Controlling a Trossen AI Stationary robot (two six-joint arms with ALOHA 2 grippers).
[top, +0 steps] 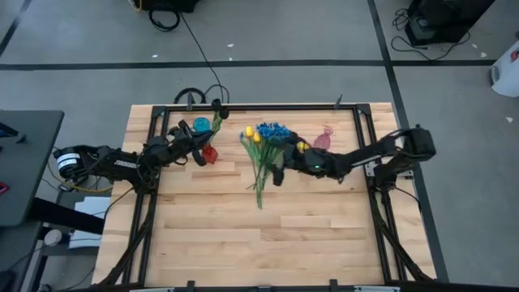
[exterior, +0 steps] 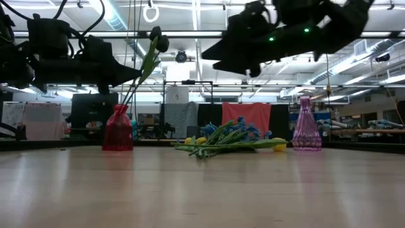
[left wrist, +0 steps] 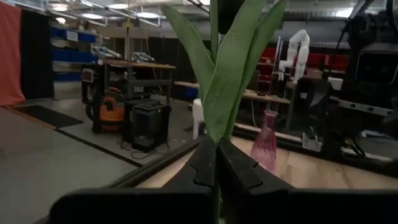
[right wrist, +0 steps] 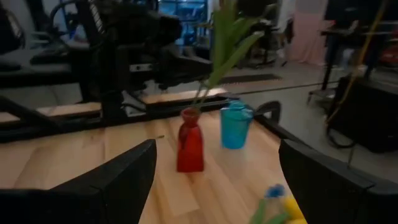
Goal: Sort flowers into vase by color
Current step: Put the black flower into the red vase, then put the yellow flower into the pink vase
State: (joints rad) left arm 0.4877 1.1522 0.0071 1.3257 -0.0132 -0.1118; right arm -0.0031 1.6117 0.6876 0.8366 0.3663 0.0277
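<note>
3 vases: red, blue, pink, 1 flower pile

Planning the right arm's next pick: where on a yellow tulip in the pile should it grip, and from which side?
Grip the thin green stem of a yellow tulip partway down, coming from above. The pile lies flat on the table, stems fanning toward the front edge, and the right gripper hangs open over them.

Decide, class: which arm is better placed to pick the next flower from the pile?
Right. The right gripper hovers open over the flower pile, while the left gripper is shut on a dark tulip standing in the red vase.
</note>
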